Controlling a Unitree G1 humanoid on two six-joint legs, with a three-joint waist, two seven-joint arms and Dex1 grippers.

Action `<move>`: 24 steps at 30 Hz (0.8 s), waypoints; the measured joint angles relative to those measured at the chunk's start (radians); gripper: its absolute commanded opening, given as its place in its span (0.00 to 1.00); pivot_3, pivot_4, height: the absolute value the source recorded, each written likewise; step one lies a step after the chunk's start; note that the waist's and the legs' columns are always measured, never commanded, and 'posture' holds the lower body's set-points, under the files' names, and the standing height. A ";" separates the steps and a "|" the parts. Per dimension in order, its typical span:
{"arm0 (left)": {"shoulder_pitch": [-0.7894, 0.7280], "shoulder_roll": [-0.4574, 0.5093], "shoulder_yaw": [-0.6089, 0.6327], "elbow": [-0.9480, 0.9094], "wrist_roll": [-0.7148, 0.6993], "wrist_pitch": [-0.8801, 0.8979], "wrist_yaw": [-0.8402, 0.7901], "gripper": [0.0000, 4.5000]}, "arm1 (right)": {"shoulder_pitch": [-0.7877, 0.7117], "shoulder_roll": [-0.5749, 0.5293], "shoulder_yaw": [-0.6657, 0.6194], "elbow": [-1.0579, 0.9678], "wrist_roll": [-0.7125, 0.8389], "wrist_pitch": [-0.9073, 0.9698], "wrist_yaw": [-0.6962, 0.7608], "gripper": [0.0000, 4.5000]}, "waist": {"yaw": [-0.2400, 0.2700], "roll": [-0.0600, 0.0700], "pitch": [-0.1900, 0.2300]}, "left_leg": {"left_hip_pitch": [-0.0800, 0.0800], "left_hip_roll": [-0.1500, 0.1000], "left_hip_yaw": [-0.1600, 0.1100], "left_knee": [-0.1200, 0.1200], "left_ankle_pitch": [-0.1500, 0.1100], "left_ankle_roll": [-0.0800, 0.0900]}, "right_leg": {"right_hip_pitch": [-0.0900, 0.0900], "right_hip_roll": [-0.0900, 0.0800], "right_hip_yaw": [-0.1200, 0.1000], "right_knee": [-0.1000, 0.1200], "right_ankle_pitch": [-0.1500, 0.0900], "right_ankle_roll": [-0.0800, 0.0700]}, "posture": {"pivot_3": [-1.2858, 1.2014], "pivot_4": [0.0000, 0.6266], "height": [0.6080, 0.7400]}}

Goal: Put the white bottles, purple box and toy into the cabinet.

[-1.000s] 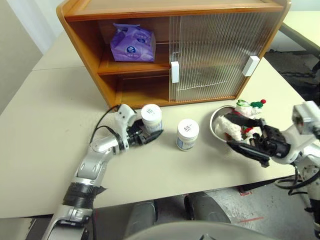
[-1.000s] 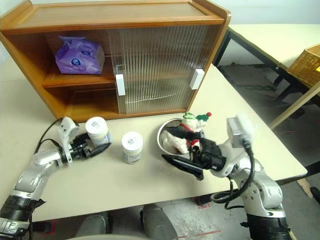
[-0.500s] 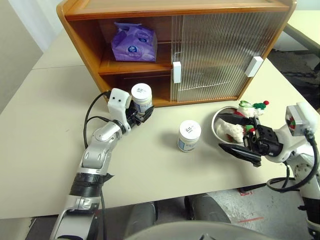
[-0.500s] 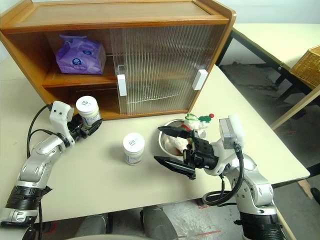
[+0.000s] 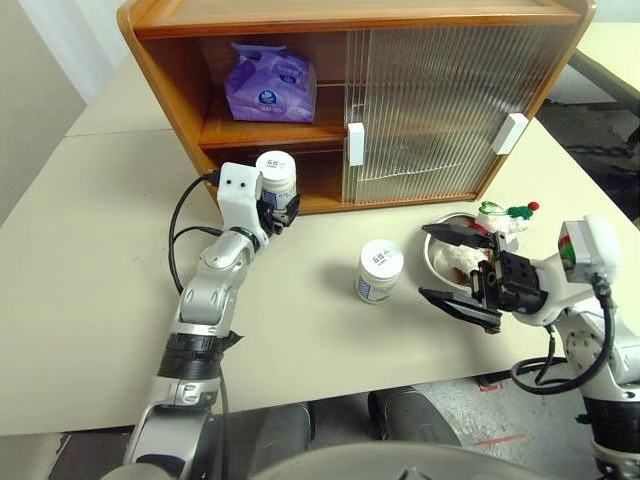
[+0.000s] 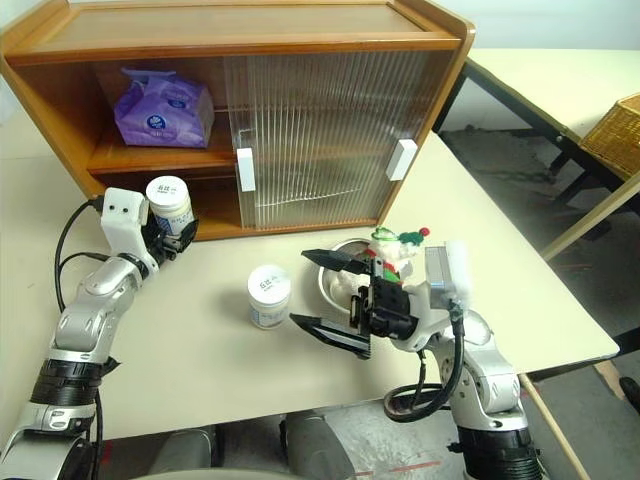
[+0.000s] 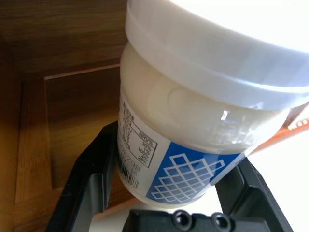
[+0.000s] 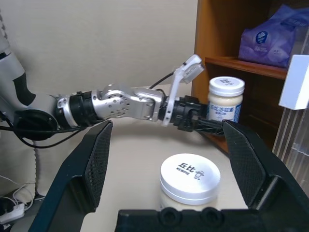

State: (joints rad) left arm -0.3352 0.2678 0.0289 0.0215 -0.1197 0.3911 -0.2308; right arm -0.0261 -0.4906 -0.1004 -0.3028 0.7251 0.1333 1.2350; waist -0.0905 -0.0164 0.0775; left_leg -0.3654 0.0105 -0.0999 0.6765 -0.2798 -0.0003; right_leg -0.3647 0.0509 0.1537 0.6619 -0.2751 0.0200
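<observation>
On the upper shelf of the cabinet (image 5: 160, 70) lies the purple box (image 5: 268, 84). At its lower opening my left pincer (image 5: 276, 212) is clamped on one white bottle (image 5: 276, 178); the second bottle (image 5: 379, 270) stands on the tabletop (image 5: 90, 250). My right pincer (image 5: 455, 268) is spread apart near the steel bowl (image 5: 436, 250) holding the toy (image 5: 498, 220).

White bottle (image 7: 193, 130) between hand (image 7: 166, 193) fingers, before cabinet (image 7: 58, 87) shelf

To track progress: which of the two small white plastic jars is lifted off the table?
The white jar clamped in the left gripper at the cabinet's lower shelf opening; the other white jar stands on the table.
</observation>
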 measured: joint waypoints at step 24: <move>-0.256 -0.092 0.005 0.410 0.048 -0.075 0.108 0.71 | 0.001 0.000 0.032 -0.001 0.001 -0.001 -0.030 1.00 | 0.014 -0.009 0.007 | 0.000 -0.001 -0.003 0.001 0.000 0.000 | 0.001 -0.002 0.000 -0.002 0.005 0.011 | 0.46 0.16 1.00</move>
State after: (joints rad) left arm -0.5915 0.1763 0.0337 0.4314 -0.0720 0.3161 -0.1224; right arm -0.0254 -0.4906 -0.0687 -0.3039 0.7261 0.1324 1.2052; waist -0.0761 -0.0252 0.0849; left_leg -0.3651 0.0094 -0.1029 0.6770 -0.2794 -0.0008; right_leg -0.3635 0.0491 0.1540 0.6598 -0.2698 0.0309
